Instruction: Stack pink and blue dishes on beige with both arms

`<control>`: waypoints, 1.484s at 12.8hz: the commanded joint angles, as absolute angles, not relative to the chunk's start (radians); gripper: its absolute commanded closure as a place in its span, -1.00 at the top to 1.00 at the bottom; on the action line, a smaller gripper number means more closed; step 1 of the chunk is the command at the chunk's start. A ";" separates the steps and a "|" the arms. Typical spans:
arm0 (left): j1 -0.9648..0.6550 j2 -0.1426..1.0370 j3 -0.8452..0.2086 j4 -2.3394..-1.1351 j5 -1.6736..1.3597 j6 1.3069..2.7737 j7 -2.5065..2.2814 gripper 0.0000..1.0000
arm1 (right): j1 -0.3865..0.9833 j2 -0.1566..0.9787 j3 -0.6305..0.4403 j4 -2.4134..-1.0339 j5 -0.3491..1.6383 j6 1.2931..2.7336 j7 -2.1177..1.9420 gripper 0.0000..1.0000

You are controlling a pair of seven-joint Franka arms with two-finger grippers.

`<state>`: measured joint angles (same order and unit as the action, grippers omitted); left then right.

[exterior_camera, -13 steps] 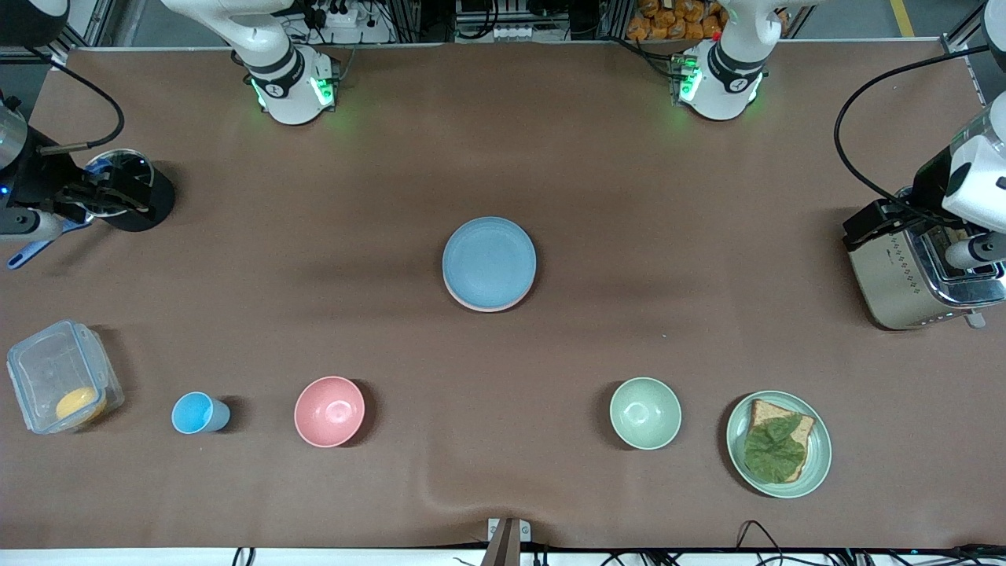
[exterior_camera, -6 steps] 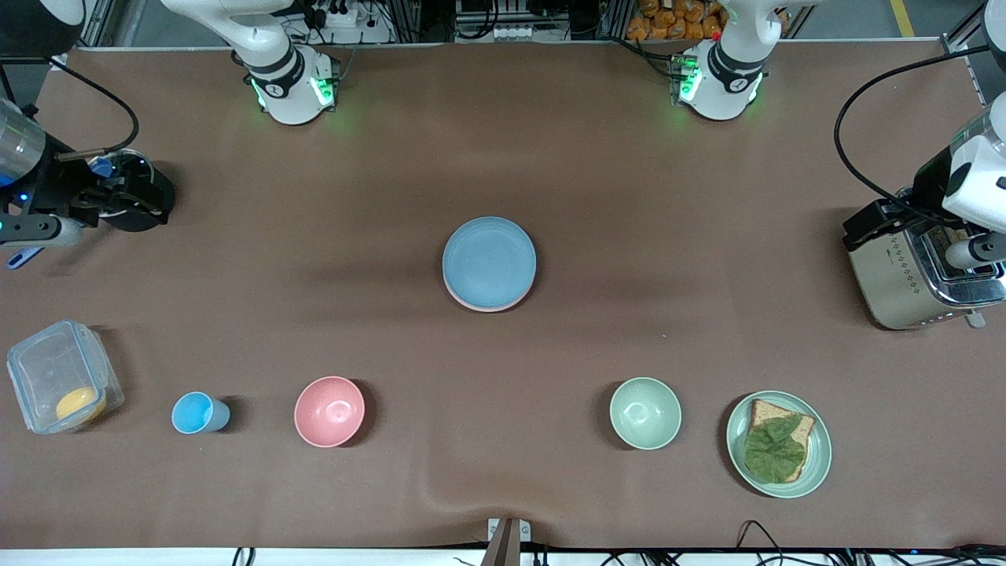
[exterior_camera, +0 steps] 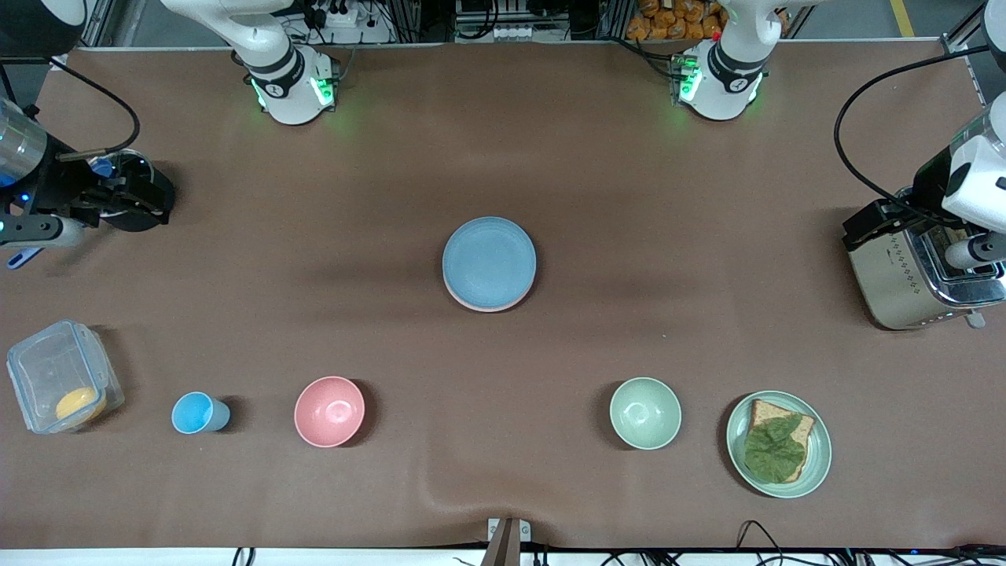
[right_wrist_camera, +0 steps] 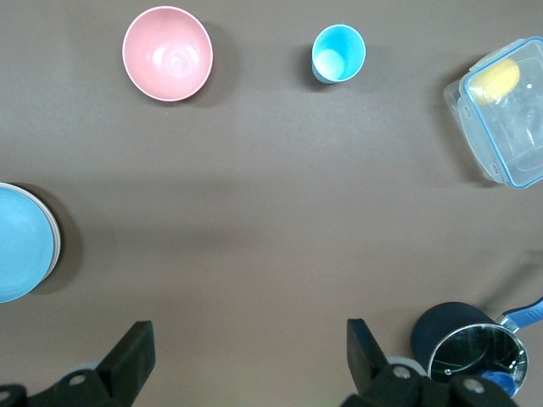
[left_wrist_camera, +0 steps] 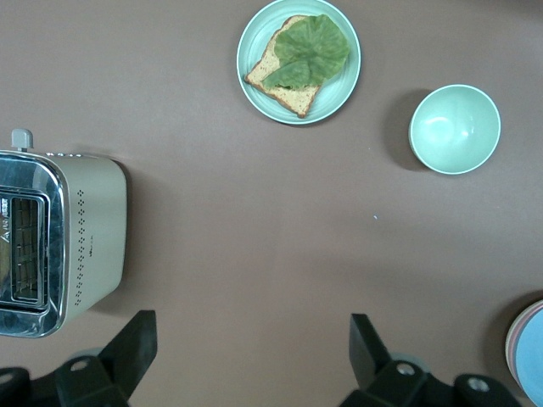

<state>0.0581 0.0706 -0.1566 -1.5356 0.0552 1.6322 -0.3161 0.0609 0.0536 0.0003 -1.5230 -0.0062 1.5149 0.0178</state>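
From the front I see the matte blue plate (exterior_camera: pixel 489 262) stacked on the pink plate (exterior_camera: pixel 481 305) mid-table (exterior_camera: pixel 629 196); I can't make out the beige one. My left wrist view shows the left gripper (left_wrist_camera: pixel 252 352) spread wide, empty, beside the toaster (left_wrist_camera: pixel 59 242). Right wrist view: right gripper (right_wrist_camera: pixel 249 356) spread too, near a dark pot (right_wrist_camera: pixel 467 348).

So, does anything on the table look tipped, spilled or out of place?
Nothing is spilled or tipped. The blue plate sits slightly off-centre on the stack, so a pink rim shows on the side nearer the front camera. The tablecloth has a small wrinkle near the front edge. Both arms wait at the table ends.
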 commanded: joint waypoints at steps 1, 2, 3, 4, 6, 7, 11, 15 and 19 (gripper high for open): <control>0.061 0.063 -0.155 -1.542 0.035 1.623 -0.304 1.00 | 0.086 0.060 -0.002 -1.508 -0.029 1.505 0.029 1.00; 0.061 0.063 -0.155 -1.542 0.035 1.623 -0.304 1.00 | 0.095 0.058 -0.002 -1.506 -0.032 1.505 0.029 1.00; 0.061 0.064 -0.155 -1.540 0.035 1.623 -0.304 1.00 | 0.095 0.057 -0.002 -1.500 -0.032 1.505 0.029 1.00; 0.061 0.064 -0.155 -1.536 0.037 1.624 -0.304 1.00 | 0.094 0.051 -0.002 -1.499 -0.031 1.505 0.029 1.00; 0.060 0.066 -0.155 -1.534 0.037 1.628 -0.304 1.00 | 0.094 0.052 -0.002 -1.485 -0.032 1.505 0.031 1.00; 0.060 0.066 -0.155 -1.531 0.035 1.629 -0.304 1.00 | 0.095 0.052 -0.002 -1.482 -0.031 1.505 0.031 1.00; 0.061 0.060 -0.156 -1.532 0.035 1.626 -0.302 1.00 | 0.089 0.051 -0.003 -1.483 -0.031 1.488 0.031 1.00; 0.061 0.054 -0.161 -1.529 0.035 1.626 -0.301 1.00 | 0.075 0.058 -0.008 -1.488 -0.029 1.496 0.031 1.00; 0.061 0.051 -0.166 -1.528 0.035 1.624 -0.301 1.00 | 0.072 0.060 -0.008 -1.486 -0.031 1.497 0.031 1.00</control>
